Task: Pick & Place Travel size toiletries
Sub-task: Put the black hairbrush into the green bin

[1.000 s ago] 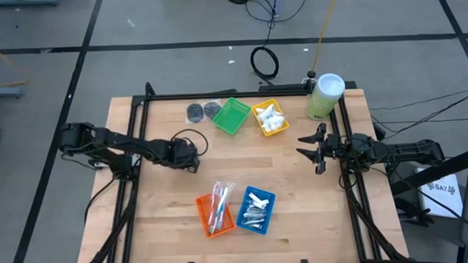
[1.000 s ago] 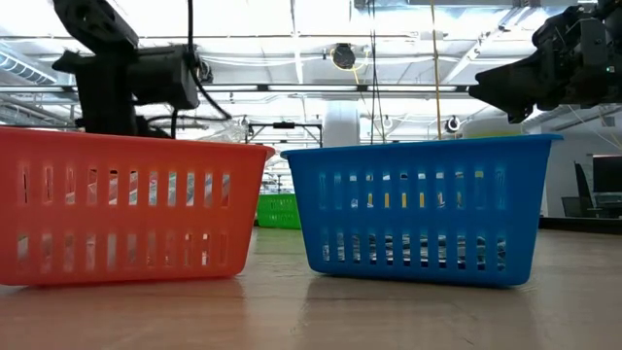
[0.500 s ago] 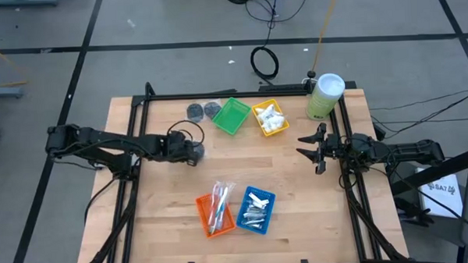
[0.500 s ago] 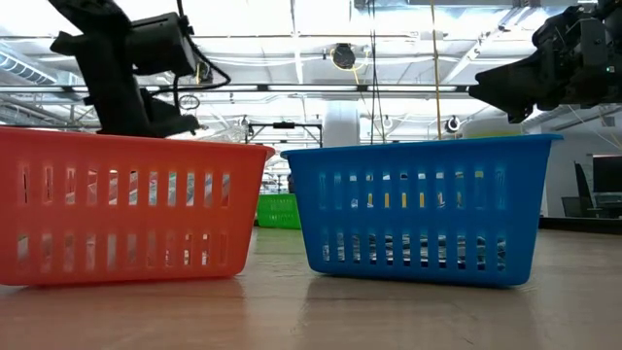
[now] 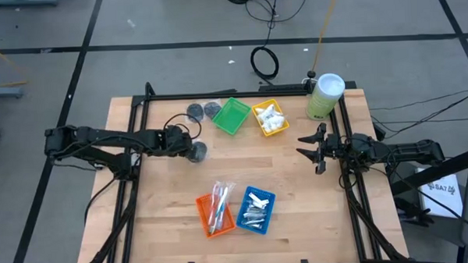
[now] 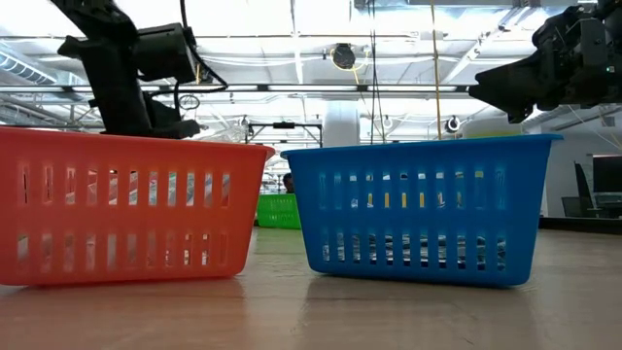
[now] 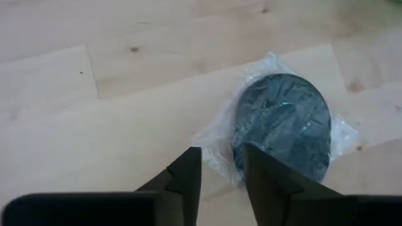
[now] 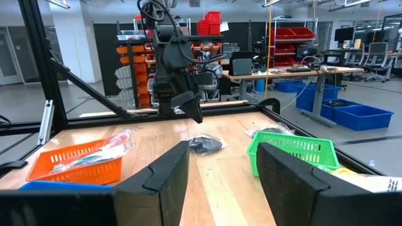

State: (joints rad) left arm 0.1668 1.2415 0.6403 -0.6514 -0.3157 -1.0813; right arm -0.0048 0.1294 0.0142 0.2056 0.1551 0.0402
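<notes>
A dark grey disc in clear wrap (image 5: 197, 151) (image 7: 282, 129) lies flat on the wood, near the table's middle. My left gripper (image 5: 188, 145) (image 7: 223, 171) hangs just left of it, narrowly open, with the wrap's corner showing between the fingertips. In the right wrist view the left gripper (image 8: 191, 110) is above the disc (image 8: 204, 144). Two more discs (image 5: 203, 111) lie at the far edge, beside the green tray (image 5: 232, 116). White packets fill the yellow tray (image 5: 270, 118), sticks the orange tray (image 5: 215, 212), silver tubes the blue tray (image 5: 256, 209). My right gripper (image 5: 306, 144) (image 8: 220, 182) waits open at the right edge.
The tall pale green canister (image 5: 324, 95) stands at the far right corner. A black frame rail (image 5: 217, 95) runs along the far edge. Bare wood (image 5: 166, 196) lies between the left arm and the near trays. The orange (image 6: 126, 209) and blue (image 6: 418, 209) trays fill the low view.
My left gripper has drawn back toward the table's far edge and has risen. The wrapped disc, hidden under the gripper a second ago, now shows lying on the wood where the gripper stood. The right arm has kept still.
</notes>
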